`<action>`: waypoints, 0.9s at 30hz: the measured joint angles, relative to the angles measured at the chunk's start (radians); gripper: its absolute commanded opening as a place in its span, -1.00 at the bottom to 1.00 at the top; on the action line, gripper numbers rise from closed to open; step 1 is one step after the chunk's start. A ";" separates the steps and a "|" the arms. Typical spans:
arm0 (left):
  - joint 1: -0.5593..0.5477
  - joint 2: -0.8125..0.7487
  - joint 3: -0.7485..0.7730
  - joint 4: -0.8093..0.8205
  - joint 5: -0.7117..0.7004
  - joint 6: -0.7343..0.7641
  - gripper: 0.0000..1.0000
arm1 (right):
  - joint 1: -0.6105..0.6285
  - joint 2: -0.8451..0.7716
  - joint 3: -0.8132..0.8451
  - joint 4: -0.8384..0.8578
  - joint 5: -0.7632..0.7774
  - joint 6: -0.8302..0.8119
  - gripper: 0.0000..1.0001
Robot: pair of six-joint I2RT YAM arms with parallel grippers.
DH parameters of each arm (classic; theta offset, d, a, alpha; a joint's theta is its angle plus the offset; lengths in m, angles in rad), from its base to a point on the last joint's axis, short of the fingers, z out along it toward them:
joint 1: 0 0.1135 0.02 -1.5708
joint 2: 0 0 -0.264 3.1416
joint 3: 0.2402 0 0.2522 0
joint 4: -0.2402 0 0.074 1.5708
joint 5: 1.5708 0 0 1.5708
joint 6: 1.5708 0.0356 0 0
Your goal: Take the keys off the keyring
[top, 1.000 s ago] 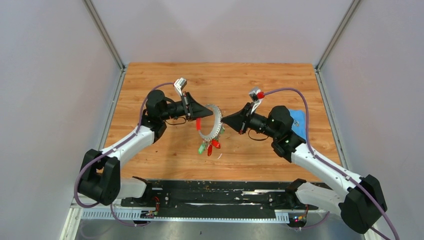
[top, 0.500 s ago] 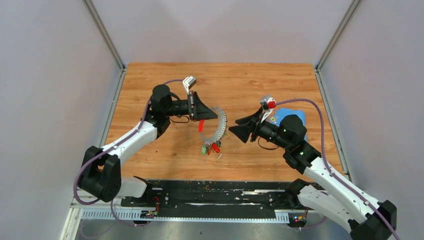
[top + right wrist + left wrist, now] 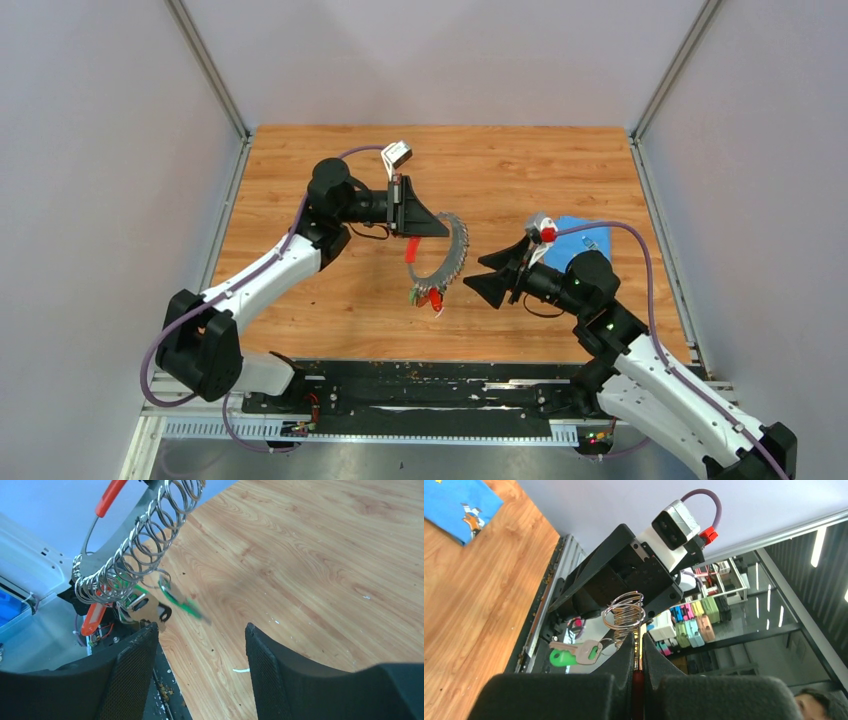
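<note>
The keyring (image 3: 455, 252) is a curved silvery strip strung with several wire rings and a red clip (image 3: 412, 250). It hangs above the table from my left gripper (image 3: 432, 228), which is shut on it. In the left wrist view the left gripper (image 3: 637, 642) pinches the red piece, with the ring coil (image 3: 624, 612) and a green-headed key (image 3: 574, 655) beyond it. The keys (image 3: 427, 295), green and red, dangle from the low end. My right gripper (image 3: 476, 272) is open just right of them, touching nothing. Seen from the right wrist, the right gripper (image 3: 200, 630) is empty below the keyring (image 3: 135, 555) and a blurred green key (image 3: 180, 600).
A blue cloth (image 3: 585, 235) lies flat at the table's right side, behind my right arm, and shows in the left wrist view as the blue cloth (image 3: 454, 505). The black rail (image 3: 430, 385) runs along the near edge. Small white specks (image 3: 241, 670) dot the wood.
My right gripper opened, let go of the keyring and drew back to the right and nearer. My left arm carried the keyring rightward; the keys swing.
</note>
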 measured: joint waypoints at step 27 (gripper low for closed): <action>-0.076 0.013 0.073 0.000 0.002 -0.013 -1.00 | 0.063 0.021 -0.095 0.322 -0.042 -0.132 0.39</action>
